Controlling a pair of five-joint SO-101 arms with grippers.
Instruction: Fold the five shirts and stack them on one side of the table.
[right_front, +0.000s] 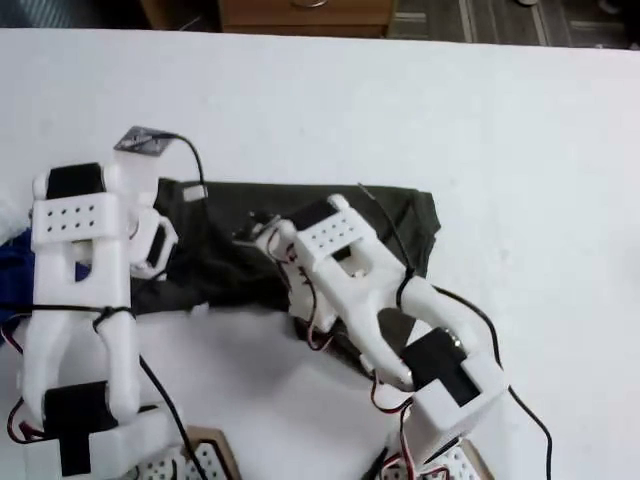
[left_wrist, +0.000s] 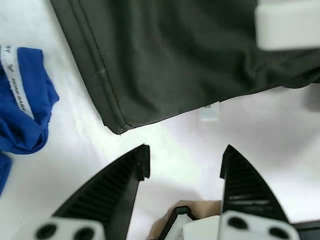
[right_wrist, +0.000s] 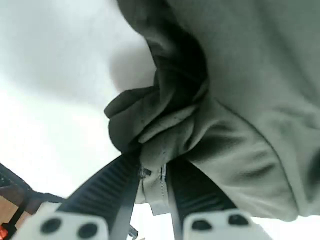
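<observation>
A dark olive shirt (right_front: 400, 215) lies crumpled across the middle of the white table (right_front: 420, 100). My right gripper (right_wrist: 155, 175) is shut on a bunched fold of it (right_wrist: 165, 125); in the high view that gripper (right_front: 262, 235) is at the shirt's near edge, around the middle. My left gripper (left_wrist: 185, 160) hangs open over bare table, just short of the shirt's hemmed corner (left_wrist: 120, 127), with nothing between its fingers. From above, the left gripper (right_front: 150, 245) is at the shirt's left edge. A blue shirt (left_wrist: 22, 115) lies bunched beside it, at the table's left edge (right_front: 10, 262).
The right arm's white body (left_wrist: 287, 25) is over the dark shirt. Both arm bases (right_front: 80, 430) stand at the table's front edge, with cables trailing. Wooden furniture (right_front: 300, 15) stands beyond the far edge. The table's far and right parts are bare.
</observation>
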